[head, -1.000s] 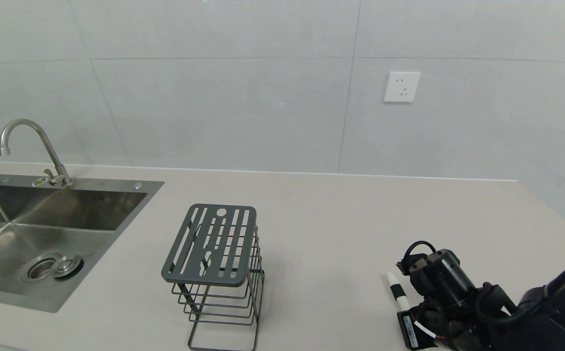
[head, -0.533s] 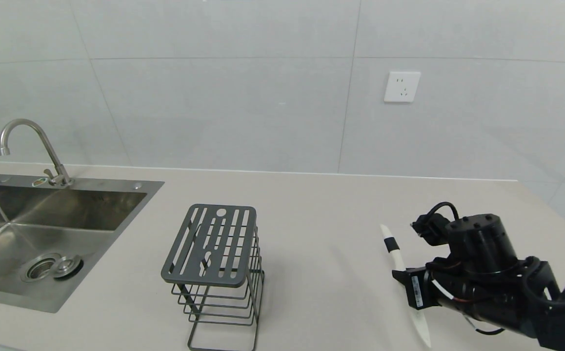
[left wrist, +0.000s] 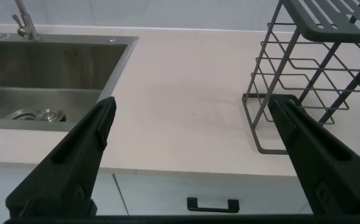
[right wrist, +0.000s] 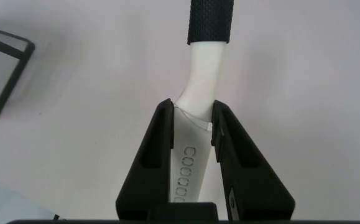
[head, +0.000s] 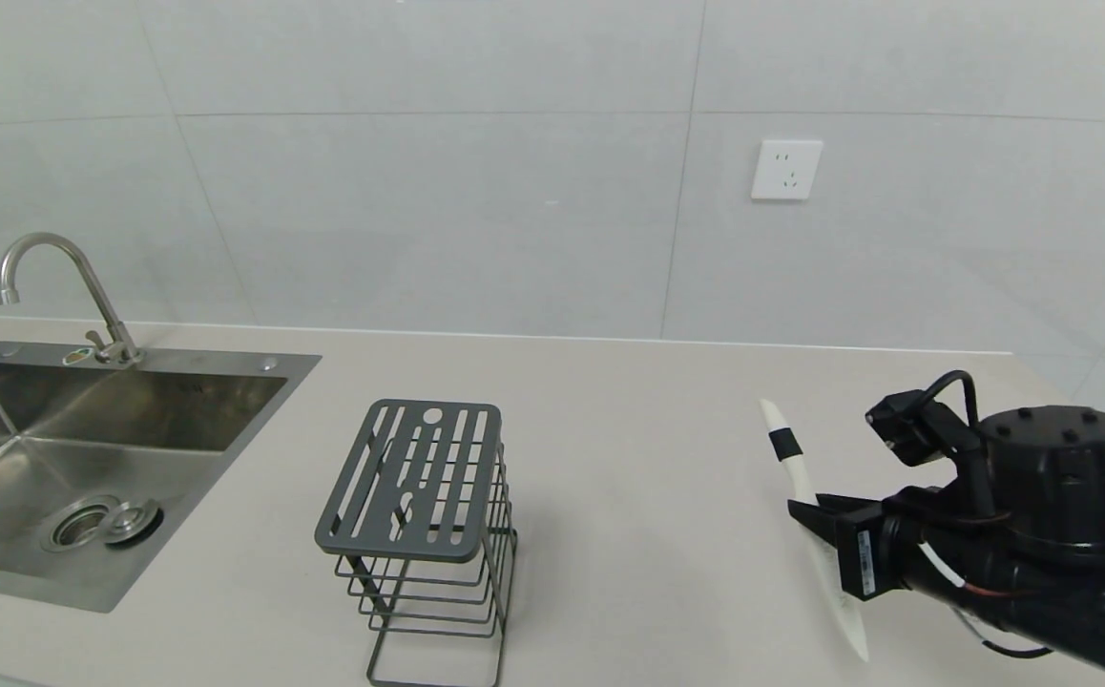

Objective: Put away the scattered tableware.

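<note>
Worktop (head: 629, 458) holds a rack (head: 414, 477) well left of the right tool (right wrist: 192, 118), which grips a knife (head: 784, 444) mid-length, probably ready for slotting in; left tool (left wrist: 192, 106) spread wide

The head view looks forward and down from high over the front edge of the counter (head: 629, 458), wide enough to take in the sink (head: 180, 361) at the left end, the wire rack (head: 414, 477) mid-counter and the tiled wall (head: 419, 191) behind. The left wrist view sits low, just off that front edge, facing the wall, and shares sink and rack with the head view. The right wrist view looks closely along the right gripper (right wrist: 192, 109) at the white knife (right wrist: 204, 68) and counter, catching a rack corner.
</note>
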You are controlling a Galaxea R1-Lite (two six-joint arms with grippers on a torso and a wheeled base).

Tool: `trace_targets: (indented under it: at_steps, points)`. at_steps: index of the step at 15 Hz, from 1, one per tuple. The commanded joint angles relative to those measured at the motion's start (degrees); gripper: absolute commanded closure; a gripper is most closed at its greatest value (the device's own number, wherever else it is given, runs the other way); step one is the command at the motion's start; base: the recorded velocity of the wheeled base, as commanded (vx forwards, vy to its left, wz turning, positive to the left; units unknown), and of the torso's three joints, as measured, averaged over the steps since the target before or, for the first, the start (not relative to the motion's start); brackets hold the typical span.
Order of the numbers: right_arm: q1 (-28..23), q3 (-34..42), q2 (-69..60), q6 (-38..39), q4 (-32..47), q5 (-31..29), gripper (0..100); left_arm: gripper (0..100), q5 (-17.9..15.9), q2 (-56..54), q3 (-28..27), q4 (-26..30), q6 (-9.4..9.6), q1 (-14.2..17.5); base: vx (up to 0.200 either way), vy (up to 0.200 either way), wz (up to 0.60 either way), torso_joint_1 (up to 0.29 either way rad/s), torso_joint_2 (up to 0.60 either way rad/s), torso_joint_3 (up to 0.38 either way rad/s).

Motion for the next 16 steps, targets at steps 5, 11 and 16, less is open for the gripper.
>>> trace_targets:
  at_steps: [5, 11, 16]
  points:
    - [0.95, 7.12, -5.53, -1.98, -8.9, 2.73, 100, 0, -0.74, 0.07, 0.0, -0.13, 0.53, 0.01, 0.0, 0.0, 0.0, 0.0, 0.0, 0.0]
    - [0.95, 9.58, -5.79, -2.34, -10.31, 3.88, 100, 0, -1.09, 0.07, -4.66, -11.47, 0.35, 0.01, 0.0, 0.0, 0.0, 0.0, 0.0, 0.0]
    - [1.74, 10.81, -6.93, -2.6, -12.07, 6.25, 100, 0, -7.68, 0.42, -6.06, -8.92, -3.16, -0.07, 0.0, 0.0, 0.0, 0.0, 0.0, 0.0]
